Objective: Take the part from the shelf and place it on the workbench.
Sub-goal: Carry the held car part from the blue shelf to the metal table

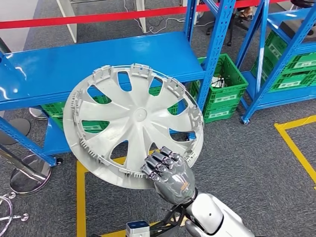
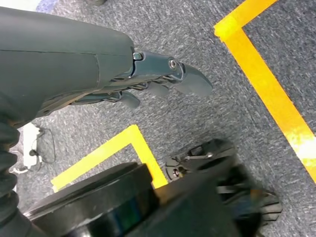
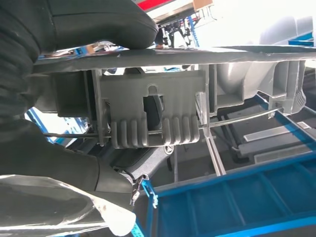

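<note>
Grey plastic wheel cover (image 1: 134, 123) is held at its near rim by the right hand (image 1: 166, 170), tilted above the blue shelf (image 1: 93, 61)'s front edge. Left hand (image 2: 156, 81) holds nothing, its fingers stretched out.

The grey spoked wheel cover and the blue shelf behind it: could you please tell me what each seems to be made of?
The grey spoked wheel cover, held at its rim by the right hand, looks like moulded plastic with a matt finish: thin ribs and clip tabs line its back. The blue shelf looks like painted sheet metal, smooth and glossy, with light glare on its surface.
</note>
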Controlling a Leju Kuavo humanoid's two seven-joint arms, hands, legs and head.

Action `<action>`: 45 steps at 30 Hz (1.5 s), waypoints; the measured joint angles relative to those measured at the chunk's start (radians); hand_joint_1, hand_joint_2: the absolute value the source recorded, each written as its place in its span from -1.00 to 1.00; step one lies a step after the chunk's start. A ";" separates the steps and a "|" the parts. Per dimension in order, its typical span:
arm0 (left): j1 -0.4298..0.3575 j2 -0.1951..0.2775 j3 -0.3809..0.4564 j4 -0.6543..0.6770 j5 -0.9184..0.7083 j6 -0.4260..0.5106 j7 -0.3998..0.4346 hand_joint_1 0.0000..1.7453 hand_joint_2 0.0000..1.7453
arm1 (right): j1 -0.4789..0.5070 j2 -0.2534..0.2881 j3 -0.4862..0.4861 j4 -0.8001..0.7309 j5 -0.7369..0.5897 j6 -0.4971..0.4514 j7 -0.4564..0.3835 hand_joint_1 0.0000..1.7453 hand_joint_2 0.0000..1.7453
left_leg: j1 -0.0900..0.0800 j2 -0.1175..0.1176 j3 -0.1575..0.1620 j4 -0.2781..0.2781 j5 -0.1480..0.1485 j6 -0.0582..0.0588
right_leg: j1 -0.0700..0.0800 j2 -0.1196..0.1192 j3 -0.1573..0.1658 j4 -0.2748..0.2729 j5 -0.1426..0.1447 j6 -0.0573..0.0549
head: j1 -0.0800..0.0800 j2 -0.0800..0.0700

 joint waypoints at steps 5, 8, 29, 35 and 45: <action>0.001 -0.002 -0.003 0.000 -0.006 0.000 0.000 -1.00 1.00 | 0.001 0.000 -0.010 -0.005 0.000 0.000 -0.012 0.92 1.00 | -0.005 0.002 0.010 -0.064 0.006 0.033 | -0.003 0.001 -0.031 0.016 -0.001 0.033 | 0.003 0.000; -0.002 -0.002 -0.003 0.000 -0.007 0.000 0.000 -1.00 1.00 | 0.003 0.000 -0.020 -0.007 0.000 0.000 -0.020 0.92 1.00 | -0.008 0.007 -0.020 -0.064 0.030 0.056 | -0.004 0.006 -0.087 0.181 -0.126 0.040 | 0.013 0.000; -0.008 -0.004 -0.006 0.002 -0.019 -0.001 0.003 -1.00 1.00 | 0.010 0.000 -0.045 -0.020 0.001 0.000 -0.036 0.92 1.00 | 0.003 0.003 -0.031 0.143 -0.020 -0.007 | -0.002 -0.002 -0.070 0.001 0.066 -0.002 | 0.003 0.000; -0.014 -0.004 -0.010 0.002 -0.021 -0.004 0.004 -1.00 1.00 | 0.009 0.001 -0.044 -0.022 0.000 0.001 -0.041 0.92 1.00 | -0.007 0.001 0.080 -0.078 -0.044 0.035 | -0.007 -0.001 -0.106 -0.007 0.121 0.033 | 0.002 0.000; -0.010 -0.004 -0.010 0.002 -0.021 -0.012 0.005 -1.00 1.00 | 0.006 0.002 -0.037 -0.012 0.002 0.001 -0.038 0.92 1.00 | -0.028 0.007 -0.094 -0.061 0.093 0.058 | 0.006 0.006 0.030 0.165 -0.030 0.011 | 0.012 0.000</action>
